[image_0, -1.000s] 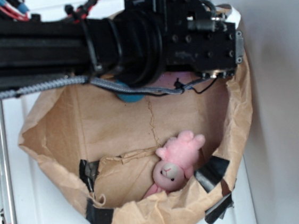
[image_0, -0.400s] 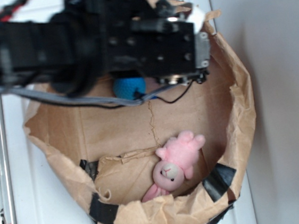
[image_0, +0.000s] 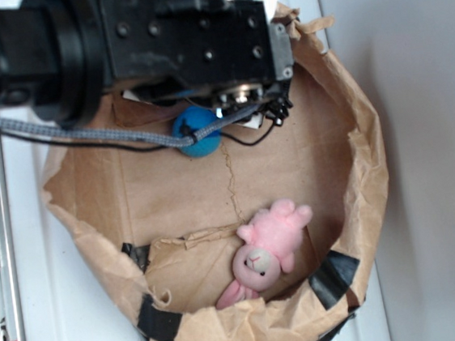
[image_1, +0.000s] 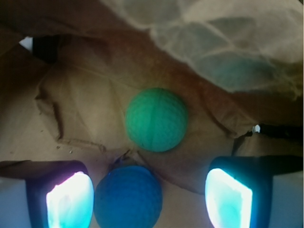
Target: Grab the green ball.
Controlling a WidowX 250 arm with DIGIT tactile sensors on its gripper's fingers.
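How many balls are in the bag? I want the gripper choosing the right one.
2: the green ball lies on the bag floor ahead of the open gripper; the blue ball sits between its fingers. Others may be hidden.

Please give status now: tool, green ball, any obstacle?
Tool open, empty. Mint-green textured ball on brown paper, ahead of the fingers, untouched. Teal-blue textured ball sits between the fingers, in the way.

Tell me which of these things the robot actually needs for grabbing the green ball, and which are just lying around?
Needed:
green ball
gripper, open

Just lying around:
blue ball, between the fingers
pink bunny
paper bag, which holds everything
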